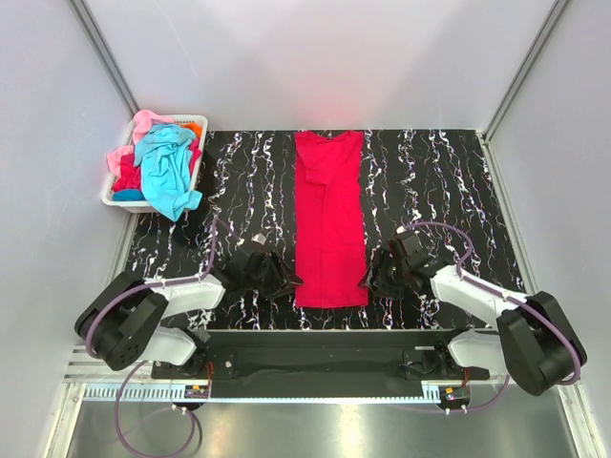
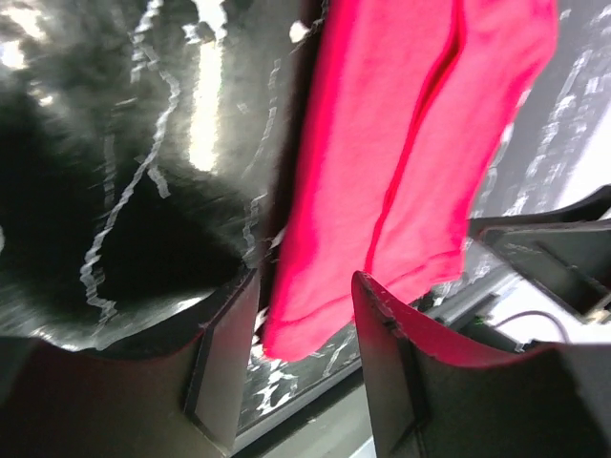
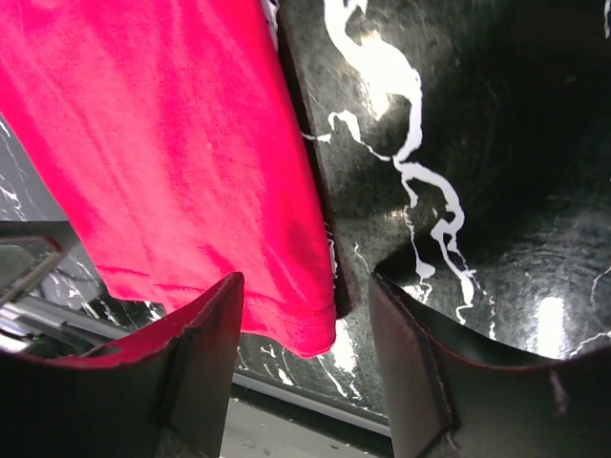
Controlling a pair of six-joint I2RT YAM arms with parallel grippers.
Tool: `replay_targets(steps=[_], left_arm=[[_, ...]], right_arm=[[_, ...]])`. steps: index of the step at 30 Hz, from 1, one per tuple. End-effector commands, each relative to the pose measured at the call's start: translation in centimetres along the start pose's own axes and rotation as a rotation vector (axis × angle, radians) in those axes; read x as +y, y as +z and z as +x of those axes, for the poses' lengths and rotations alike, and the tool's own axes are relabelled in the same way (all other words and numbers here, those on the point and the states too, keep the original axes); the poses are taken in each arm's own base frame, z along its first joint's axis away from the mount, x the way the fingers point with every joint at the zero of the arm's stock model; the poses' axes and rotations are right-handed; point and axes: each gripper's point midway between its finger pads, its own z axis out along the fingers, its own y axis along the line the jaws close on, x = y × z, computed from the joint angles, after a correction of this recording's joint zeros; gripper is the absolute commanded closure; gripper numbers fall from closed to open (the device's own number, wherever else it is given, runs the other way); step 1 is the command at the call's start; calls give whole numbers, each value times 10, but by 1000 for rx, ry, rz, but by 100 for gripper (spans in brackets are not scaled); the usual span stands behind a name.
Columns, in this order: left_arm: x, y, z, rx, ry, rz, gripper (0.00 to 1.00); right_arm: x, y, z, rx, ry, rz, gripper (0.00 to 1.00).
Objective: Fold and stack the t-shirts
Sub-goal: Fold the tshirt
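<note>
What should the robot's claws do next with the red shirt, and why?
Probably pinch shut on the near corners. The red shirt lies flat as a long strip, and the left claw and right claw sit open on either side of its near hem, a corner between each one's jaws. Gripping likely lets them fold it away.

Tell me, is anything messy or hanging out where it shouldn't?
Yes. The soft turquoise cloth t-shirt spills over the rim of the white plastic basket, far left, drooping onto the black marbled table. The crimson-red cloth t-shirt lies in a neat long strip.
</note>
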Motion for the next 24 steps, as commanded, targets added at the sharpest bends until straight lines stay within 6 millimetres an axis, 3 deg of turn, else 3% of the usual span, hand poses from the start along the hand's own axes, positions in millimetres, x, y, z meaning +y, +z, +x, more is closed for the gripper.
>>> replay_targets(steps=[1,10,17,22,24], left_arm=[[-5,6,10,43,-78,61,50],[30,-2,32,90,-191,-63,54],[44,-11,45,101,-205,-103,56],[43,-7,45,100,-191,-93,72],[40,-6,45,101,-192,-81,78]], right_arm=[[6,-1,6,13,51,-36,39],[-14,0,26,46,137,5,40],[-18,3,33,67,152,7,40],[-19,6,35,72,154,2,42],[-20,9,38,87,155,8,48]])
